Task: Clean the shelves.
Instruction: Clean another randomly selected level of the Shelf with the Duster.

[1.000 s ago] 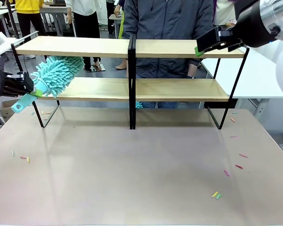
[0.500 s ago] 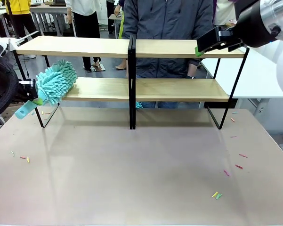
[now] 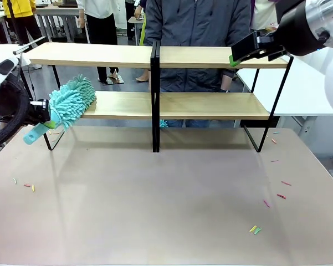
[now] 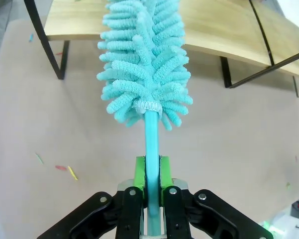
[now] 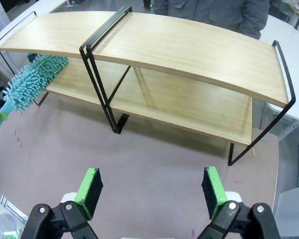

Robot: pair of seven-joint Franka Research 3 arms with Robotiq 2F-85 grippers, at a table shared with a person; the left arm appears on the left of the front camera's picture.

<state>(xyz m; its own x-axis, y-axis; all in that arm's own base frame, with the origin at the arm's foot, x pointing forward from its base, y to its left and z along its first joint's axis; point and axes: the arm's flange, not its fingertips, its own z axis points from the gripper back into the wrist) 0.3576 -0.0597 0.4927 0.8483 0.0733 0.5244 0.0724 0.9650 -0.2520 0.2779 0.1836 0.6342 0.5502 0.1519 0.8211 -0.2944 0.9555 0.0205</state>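
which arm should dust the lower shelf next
Left, probably. Its claw is shut on the duster, whose head rests at the lower shelf's left end. The right claw is open, empty, up high.

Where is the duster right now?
In the front view, the duster is at the left end of the shelves, its fluffy head over the lower board, its handle clamped in the left gripper.

Shelves (image 3: 210,105) as landmark: table (image 3: 155,210) in front of them bare except small coloured scraps (image 3: 277,195) right and left. Black centre post (image 3: 154,100) splits both tiers. Duster (image 3: 72,101) blocks left end of lower board. Person (image 3: 199,33) stands just behind; right gripper (image 3: 241,55) hangs at the top board's right front edge
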